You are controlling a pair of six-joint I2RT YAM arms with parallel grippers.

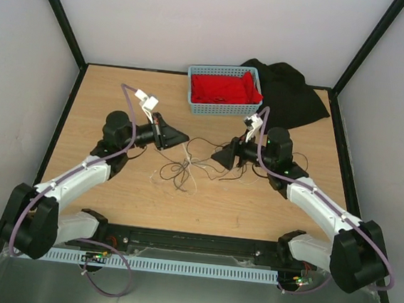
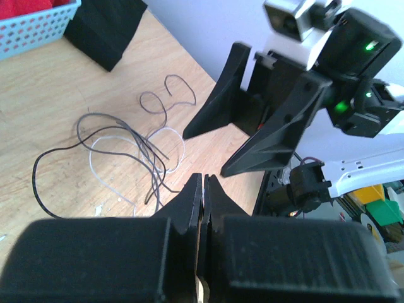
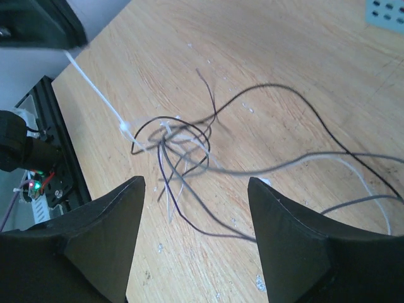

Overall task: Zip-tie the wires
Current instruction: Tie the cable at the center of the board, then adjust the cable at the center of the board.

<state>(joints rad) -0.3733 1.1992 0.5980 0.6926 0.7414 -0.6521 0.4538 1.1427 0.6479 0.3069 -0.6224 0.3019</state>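
Left fingers (image 2: 191, 205) closed on white zip tie (image 3: 95, 91), strip running straight to tangle of wires (image 3: 183, 148) on wooden counter (image 3: 265, 50), right fingers (image 3: 104, 240) spread open above wires, holding nothing

Zip tie (image 3: 95, 89) upper end hidden in left gripper (image 3: 63, 45) jaws; wires (image 3: 167, 136) cut by right edge.
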